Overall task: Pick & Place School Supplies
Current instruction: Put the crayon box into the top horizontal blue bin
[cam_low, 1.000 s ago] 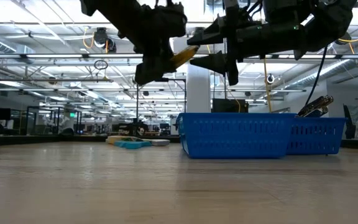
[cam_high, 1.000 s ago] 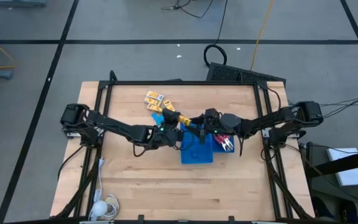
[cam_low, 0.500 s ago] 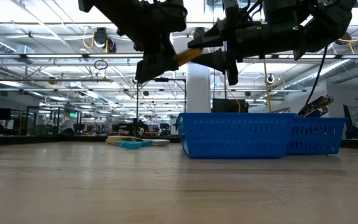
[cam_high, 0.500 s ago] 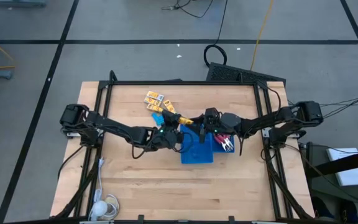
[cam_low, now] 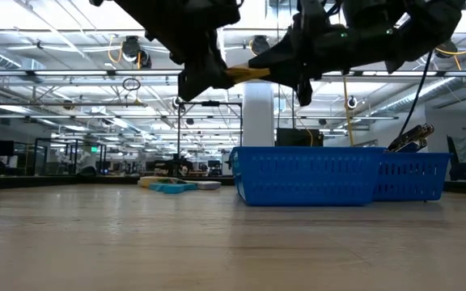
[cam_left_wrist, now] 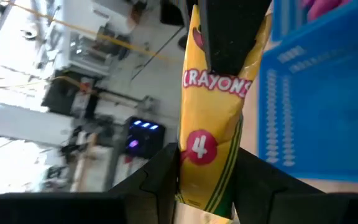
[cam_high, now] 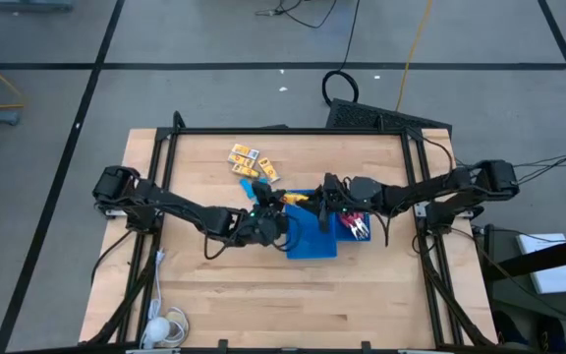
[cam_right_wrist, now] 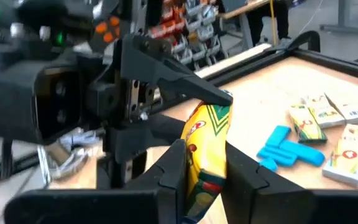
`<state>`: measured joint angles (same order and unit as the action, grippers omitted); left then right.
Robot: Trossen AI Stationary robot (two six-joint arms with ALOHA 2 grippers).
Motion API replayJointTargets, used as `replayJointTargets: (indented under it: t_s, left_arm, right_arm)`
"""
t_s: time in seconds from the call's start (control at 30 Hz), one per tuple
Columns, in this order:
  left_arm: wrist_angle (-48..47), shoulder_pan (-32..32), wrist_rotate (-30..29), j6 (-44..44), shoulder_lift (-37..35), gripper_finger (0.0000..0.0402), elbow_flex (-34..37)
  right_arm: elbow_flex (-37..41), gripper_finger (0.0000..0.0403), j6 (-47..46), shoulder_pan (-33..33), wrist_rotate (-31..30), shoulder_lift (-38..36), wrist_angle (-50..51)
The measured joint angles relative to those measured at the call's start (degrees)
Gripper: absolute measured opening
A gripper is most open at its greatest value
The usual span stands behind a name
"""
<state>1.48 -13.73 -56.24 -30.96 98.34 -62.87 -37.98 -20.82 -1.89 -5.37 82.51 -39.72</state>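
The wooden table (cam_high: 214,285) carries both arms, which meet just above its centre. The blue basket (cam_high: 312,241) sits slightly toward 3 o'clock of centre; in the low view the basket (cam_low: 338,174) stands upright on the tabletop, with red-handled scissors (cam_high: 357,224) in its 3 o'clock compartment, their metal blade ends showing above the rim.

The left gripper (cam_high: 281,205) reaches in from 9 o'clock and the right gripper (cam_high: 314,200) from 3 o'clock; both are raised off the table, over the basket's 10 o'clock corner. Between them hangs one yellow crayon packet (cam_high: 296,197), held in the air well clear of the tabletop, as the low view shows (cam_low: 245,73).

Left gripper: clenched on one end of the crayon packet (cam_left_wrist: 213,124), fingers pressed to either side of it in the left wrist view. Right gripper: likewise closed on the other end of the same packet (cam_right_wrist: 205,149), fingers against both faces in the right wrist view. Both grippers grasp the packet at once.

Remaining on the table toward 12 o'clock: loose crayon packets (cam_high: 251,159) lying flat, and light-blue plastic pieces (cam_right_wrist: 288,149) just beside them, nearer the grippers.
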Motion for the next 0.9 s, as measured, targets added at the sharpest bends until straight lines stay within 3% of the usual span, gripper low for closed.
replayJointTargets:
  t_s: [0.33, 0.47, 0.7, 0.9]
  left_arm:
    - [-0.3, 0.8, 8.3, 5.7, -0.2, 0.0162, -0.2]
    - [-1.3, 2.4, 8.6, 6.9, -0.4, 0.0176, -0.2]
    - [-3.1, 5.4, 11.5, 11.2, -0.9, 0.0178, -0.1]
    - [-2.8, 7.4, 24.2, 14.5, -4.3, 0.0176, -0.1]
  right_arm:
    - [0.0, 0.0052, 3.0, 0.2, 0.1, -9.2, 20.3]
    - [0.5, 0.0039, 2.3, 0.2, -1.0, -11.9, 28.8]
    - [0.3, 0.0031, 2.3, 0.9, -0.8, -14.5, 32.0]
    - [1.7, 0.0028, 7.2, 0.7, -0.8, -11.0, 28.4]
